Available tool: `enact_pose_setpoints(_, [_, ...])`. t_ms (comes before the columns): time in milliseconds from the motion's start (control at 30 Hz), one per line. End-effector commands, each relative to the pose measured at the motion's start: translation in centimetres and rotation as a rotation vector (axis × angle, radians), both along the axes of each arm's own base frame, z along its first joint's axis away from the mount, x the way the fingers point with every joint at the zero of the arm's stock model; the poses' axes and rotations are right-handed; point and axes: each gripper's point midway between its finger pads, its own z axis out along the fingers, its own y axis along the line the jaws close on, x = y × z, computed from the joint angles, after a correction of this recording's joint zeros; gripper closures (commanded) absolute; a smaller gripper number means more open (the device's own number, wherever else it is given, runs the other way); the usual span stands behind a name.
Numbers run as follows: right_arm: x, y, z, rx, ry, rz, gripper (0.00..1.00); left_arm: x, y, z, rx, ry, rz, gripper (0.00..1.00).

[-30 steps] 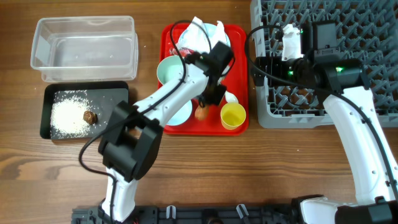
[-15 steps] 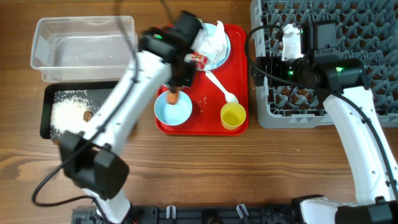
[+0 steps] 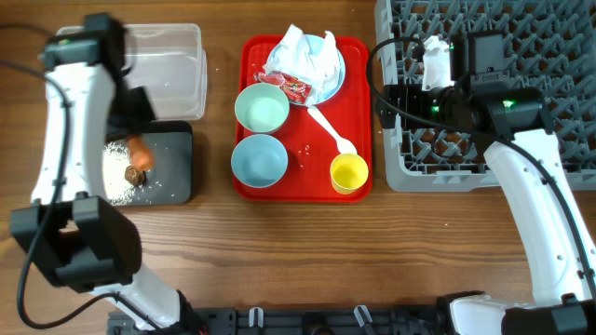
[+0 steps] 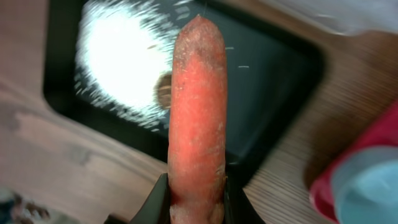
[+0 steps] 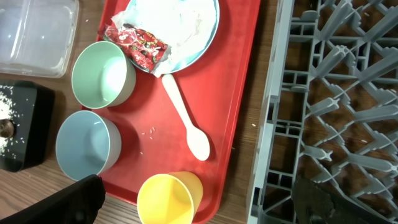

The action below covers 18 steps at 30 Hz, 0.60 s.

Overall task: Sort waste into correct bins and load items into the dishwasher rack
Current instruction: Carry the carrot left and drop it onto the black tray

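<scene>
Orange carrot [image 4: 198, 112], pinched in left tool [image 4: 196, 202], now over black tray [image 3: 177, 158], off red tray [image 3: 361, 102].

Left gripper [image 4: 198, 200] swung from red tray [image 3: 361, 112] mid-table to the left edge, carrot [image 4: 198, 112] carried along, now above black tray [image 3: 175, 166].

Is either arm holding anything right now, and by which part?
Left pincer grips the carrot by one end; right pincer is open, holding nothing.
</scene>
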Motion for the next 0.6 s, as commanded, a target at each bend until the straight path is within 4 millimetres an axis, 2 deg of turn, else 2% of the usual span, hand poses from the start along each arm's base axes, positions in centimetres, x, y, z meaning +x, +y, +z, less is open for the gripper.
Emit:
enact_pose_setpoints(0, [0.5, -0.2, 0.2, -0.002, -0.007, -0.018, 0.01, -2.0, 3.3, -1.4, -0.004, 0.01, 0.204, 0.96])
enact_pose_setpoints(67, [0.6, -0.2, 0.3, -0.001, -0.01, -0.018, 0.0, -2.5, 4.4, -2.8, -0.004, 0.009, 0.301, 0.96])
enact_pose_setpoints(167, [0.7, -0.2, 0.3, -0.001, -0.013, -0.018, 0.0, -2.9, 5.0, -5.4, -0.008, -0.003, 0.397, 0.96])
enact_pose_setpoints(367, [0.6, -0.2, 0.3, -0.001, -0.01, -0.017, 0.0, -2.6, 3.5, -10.2, -0.087, -0.042, 0.422, 0.96])
enact_pose_setpoints(533, [0.6, -0.2, 0.3, -0.002, -0.01, -0.018, 0.0, -2.8, 3.1, -12.2, -0.098, -0.059, 0.444, 0.95])
enact_pose_setpoints(567, [0.6, -0.2, 0.3, -0.001, -0.01, -0.018, 0.0, -2.8, 3.0, -12.3, -0.098, -0.061, 0.442, 0.89])
